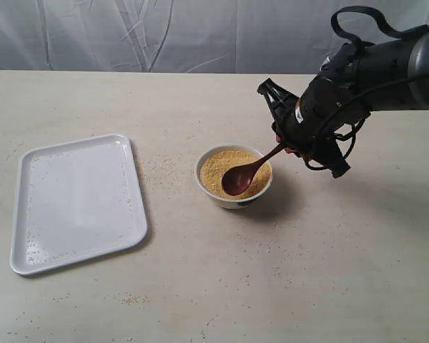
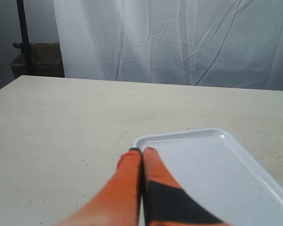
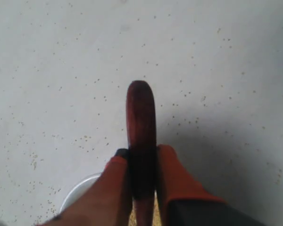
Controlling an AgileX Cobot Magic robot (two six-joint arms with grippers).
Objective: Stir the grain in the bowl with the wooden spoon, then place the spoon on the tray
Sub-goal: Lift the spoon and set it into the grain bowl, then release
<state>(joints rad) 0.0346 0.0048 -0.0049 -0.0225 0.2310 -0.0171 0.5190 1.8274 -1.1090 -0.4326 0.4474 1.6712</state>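
The white bowl (image 1: 235, 196) sits mid-table, filled with yellow-orange grain (image 1: 216, 166). The dark reddish wooden spoon (image 1: 247, 174) slants down into it, its oval head resting on the grain at the bowl's middle. My right gripper (image 1: 288, 146) is shut on the spoon's handle end, just right of and above the bowl. In the right wrist view the handle (image 3: 140, 122) sticks out between the orange fingers (image 3: 177, 176), with the bowl rim (image 3: 78, 193) below. The white tray (image 1: 77, 200) lies at left. My left gripper (image 2: 142, 151) is shut on nothing, well above the table.
Spilled grains speckle the table between tray and bowl (image 1: 161, 171) and along the front edge (image 1: 132, 299). A white curtain (image 1: 164, 32) hangs behind the table. A cardboard box (image 2: 37, 59) stands beyond the table's far corner in the left wrist view.
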